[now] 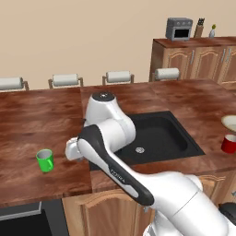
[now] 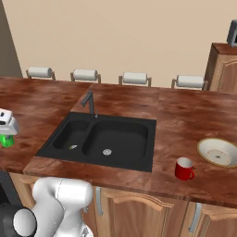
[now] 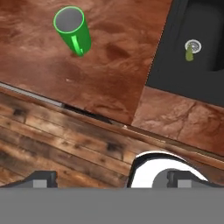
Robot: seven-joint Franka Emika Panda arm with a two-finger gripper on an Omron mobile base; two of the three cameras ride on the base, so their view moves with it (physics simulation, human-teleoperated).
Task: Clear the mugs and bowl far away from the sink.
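Note:
The bright green mug (image 1: 44, 160) stands upright on the wooden counter left of the black sink (image 1: 156, 136). It also shows as the green mug (image 3: 72, 29) and, partly hidden behind my hand, the green mug (image 2: 5, 140). My gripper (image 3: 111, 179) hovers above the counter's front edge, just right of that mug. Its fingers are wide apart and hold nothing. The gripper (image 1: 70, 150) is apart from the mug. The red mug (image 2: 184, 168) and the cream bowl (image 2: 219, 152) sit on the counter right of the sink (image 2: 104, 138).
Several paper towel rolls (image 1: 118, 76) line the counter's back edge. A tall cabinet (image 1: 193, 57) with a toaster oven (image 1: 179, 28) stands at the back right. The dark faucet (image 2: 89, 102) rises behind the basins. Wooden floor (image 3: 52, 140) lies below the counter edge.

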